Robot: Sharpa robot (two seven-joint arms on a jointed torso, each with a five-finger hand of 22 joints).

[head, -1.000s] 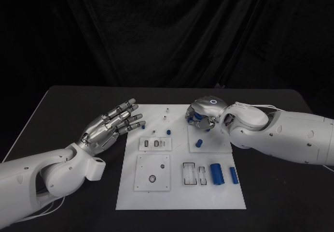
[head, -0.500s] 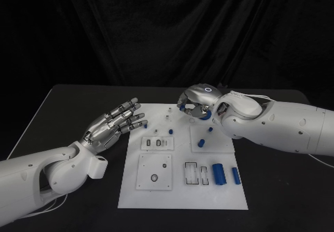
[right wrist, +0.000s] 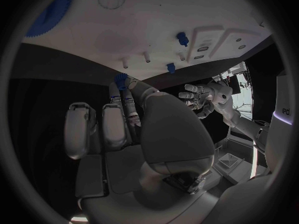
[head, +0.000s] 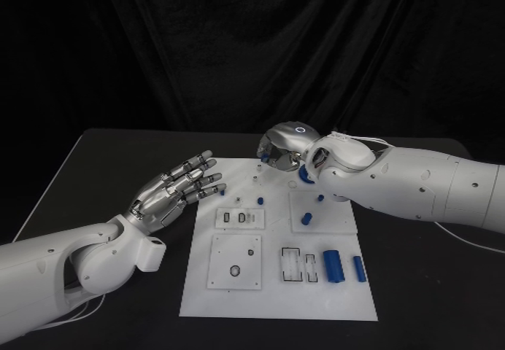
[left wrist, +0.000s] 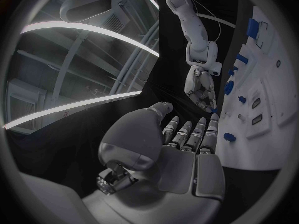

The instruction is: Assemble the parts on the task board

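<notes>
Head view: black desk (head: pixel 105 160), white task board (head: pixel 276 288) lying flat at its middle. Right arm reaches in over the board's far end; right hand (head: pixel 284 148) hangs above the far edge, palm down, fingers curled. Right wrist view shows a small blue part (right wrist: pixel 120 79) at the tips of two fingers (right wrist: pixel 127 102); whether it is actually pinched, I cannot tell. Left hand (head: pixel 174 188) is just off the board's left edge, palm sideways, fingers spread and straight, holding nothing; confirmed in left wrist view (left wrist: pixel 187 149).

On the board, near right side: large blue cylinder (head: pixel 333 265) with a slimmer blue bar (head: pixel 359 268) just beside it, both lying flat next to two dark-rimmed slots (head: pixel 297 264). Further back on the right, a small blue peg (head: pixel 306 217) lying on a raised square plate. Mid-board, a small upright blue peg (head: pixel 260 199).
</notes>
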